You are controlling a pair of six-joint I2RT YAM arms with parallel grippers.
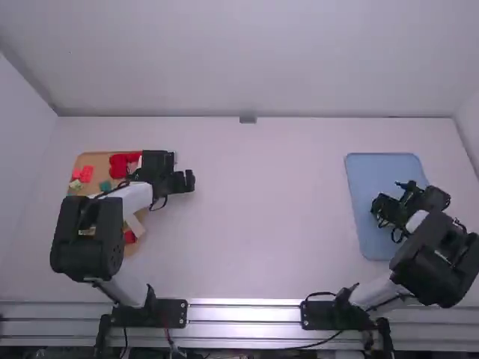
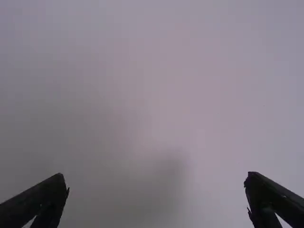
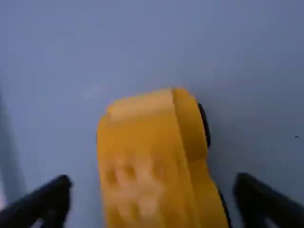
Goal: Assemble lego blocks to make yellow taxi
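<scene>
In the high view my left gripper (image 1: pixel 184 181) is over the white table, just right of the wooden tray. My right gripper (image 1: pixel 391 200) is over the blue tray (image 1: pixel 370 166). Seen from the left wrist, my left gripper (image 2: pixel 156 183) is open, with bare tabletop between its spread fingers. The right wrist view shows a yellow car (image 3: pixel 142 156) with studs on top and black wheels along one side, resting on blue. My right gripper (image 3: pixel 153 179) is open around it, a gap on each side.
The wooden tray (image 1: pixel 93 158) on the left holds red pieces (image 1: pixel 118 165), a teal piece (image 1: pixel 105 185) and several other blocks, partly covered by the left arm. A wall stands behind the table (image 1: pixel 269 202).
</scene>
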